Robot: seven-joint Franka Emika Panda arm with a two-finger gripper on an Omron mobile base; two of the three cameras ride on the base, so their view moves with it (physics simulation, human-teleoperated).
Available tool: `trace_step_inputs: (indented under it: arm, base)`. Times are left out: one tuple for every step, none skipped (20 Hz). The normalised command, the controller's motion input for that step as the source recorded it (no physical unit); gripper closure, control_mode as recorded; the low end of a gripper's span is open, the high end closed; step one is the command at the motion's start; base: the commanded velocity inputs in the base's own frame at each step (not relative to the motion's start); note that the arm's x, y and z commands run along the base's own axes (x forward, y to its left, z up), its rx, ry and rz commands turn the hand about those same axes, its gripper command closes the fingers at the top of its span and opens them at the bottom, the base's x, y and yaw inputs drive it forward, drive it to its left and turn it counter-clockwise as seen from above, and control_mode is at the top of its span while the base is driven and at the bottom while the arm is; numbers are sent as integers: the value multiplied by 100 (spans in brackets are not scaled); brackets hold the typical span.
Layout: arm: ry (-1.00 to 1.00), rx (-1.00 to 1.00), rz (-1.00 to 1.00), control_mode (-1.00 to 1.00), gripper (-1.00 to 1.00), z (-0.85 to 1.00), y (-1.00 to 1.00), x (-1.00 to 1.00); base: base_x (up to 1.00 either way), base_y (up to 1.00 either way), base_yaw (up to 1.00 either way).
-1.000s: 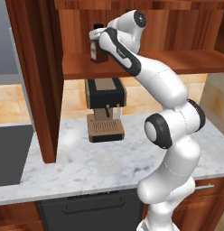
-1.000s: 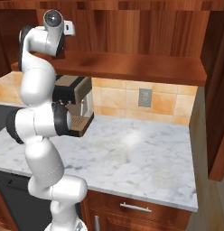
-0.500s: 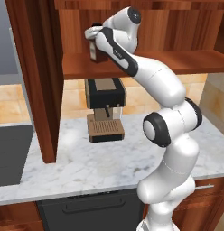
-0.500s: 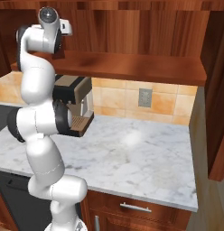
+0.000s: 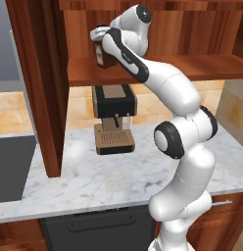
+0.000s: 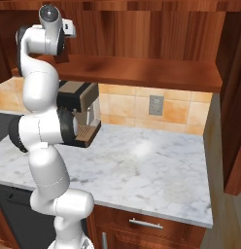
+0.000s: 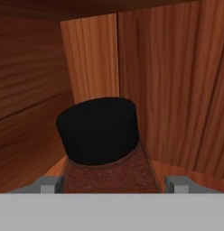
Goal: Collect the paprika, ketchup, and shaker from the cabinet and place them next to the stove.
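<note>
The paprika (image 7: 98, 131) stands on the shelf of the reddish-brown cabinet (image 5: 192, 68), close to its back corner. In the hand view its black cap and dark brown body sit right between my two fingertips (image 7: 48, 182). My gripper (image 7: 114, 182) straddles the bottle with its jaws still open, a thin gap showing on the right side. From the left base view the gripper (image 5: 100, 51) reaches into the cabinet's left end over the brown bottle (image 5: 109, 60). The stove's dark top (image 5: 11, 166) lies at the far left, level with the counter. Ketchup and shaker are out of view.
A brown and black coffee machine (image 5: 113, 117) stands on the marble counter (image 5: 94, 186) under the shelf. An open cabinet door hangs above the counter left of it. A wall outlet (image 6: 156, 104) sits on the tiled backsplash.
The hand has shifted slightly left and deeper into the cabinet, onto the brown bottle. The base and the things on the counter have not moved.
</note>
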Motion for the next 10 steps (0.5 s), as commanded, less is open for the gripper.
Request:
trace_step_inputs:
  arm:
    - [0, 0, 0, -100, 100, 0, 0, 0]
    - [0, 0, 0, -100, 100, 0, 0, 0]
    - [0, 0, 0, -100, 100, 0, 0, 0]
    - [0, 0, 0, -100, 100, 0, 0, 0]
    - [0, 0, 0, -100, 100, 0, 0, 0]
    - [0, 0, 0, -100, 100, 0, 0, 0]
    - [4, 0, 0, -100, 100, 0, 0, 0]
    - [5, 0, 0, -100, 100, 0, 0, 0]
    - [0, 0, 0, -100, 100, 0, 0, 0]
    - [0, 0, 0, -100, 100, 0, 0, 0]
  base:
    - [0, 0, 0]
    - [0, 0, 0]
    - [0, 0, 0]
    - [0, 0, 0]
    - [0, 0, 0]
    - [0, 0, 0]
    - [0, 0, 0]
    - [0, 0, 0]
    - [0, 0, 0]
    - [0, 0, 0]
